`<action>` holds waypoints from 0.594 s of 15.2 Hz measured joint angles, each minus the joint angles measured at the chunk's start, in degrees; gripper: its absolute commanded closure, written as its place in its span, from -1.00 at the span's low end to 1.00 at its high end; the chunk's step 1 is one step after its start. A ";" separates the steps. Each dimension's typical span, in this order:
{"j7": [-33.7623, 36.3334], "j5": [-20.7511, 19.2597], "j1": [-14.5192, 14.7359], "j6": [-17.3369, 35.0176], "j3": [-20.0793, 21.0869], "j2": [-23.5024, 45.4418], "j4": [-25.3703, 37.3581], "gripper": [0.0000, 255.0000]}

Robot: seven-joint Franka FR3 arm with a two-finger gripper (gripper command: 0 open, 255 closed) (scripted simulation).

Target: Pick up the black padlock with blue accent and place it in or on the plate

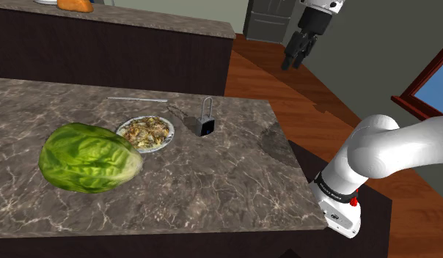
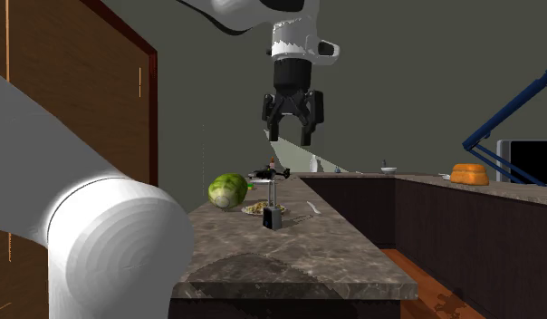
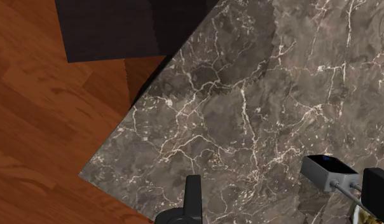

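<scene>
Logged tool (image 2: 292, 122) high above bench (image 1: 227, 183), fingers spread wide, nothing between them. Located black padlock (image 1: 206, 126) standing upright on bench, shackle up, just beside plate (image 1: 169, 141) on shoulder view's right; apparently clear of rim. Noted blue edge on padlock body in wrist view, lying close to one finger rather than centred between the two. Found plate covered with food (image 1: 144, 132); large green lettuce (image 1: 90, 157) at plate's other side, could not tell whether touching. Judged descent not yet begun.

Risks, as judged:
- Off-centre descent: would bring one finger down onto shackle or body, tipping padlock over, possibly against plate rim.
- Grip on thin shackle alone: would let heavy body swing or slip out during lift.
- Grip too low with wide fingers: could scrape bench or nudge plate.
- Release onto uneven food: could leave padlock leaning, then sliding off rim.
- Overshoot past plate: would bump lettuce.
</scene>
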 measured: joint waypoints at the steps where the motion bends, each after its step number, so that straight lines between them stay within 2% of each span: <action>1: 0.00 0.00 0.00 0.00 0.00 0.00 0.00 -1.00; 3: 2.03 0.36 0.13 2.04 2.11 -0.08 -1.47 -1.00; 9: 12.67 1.76 0.77 10.84 12.65 2.81 -4.62 -1.00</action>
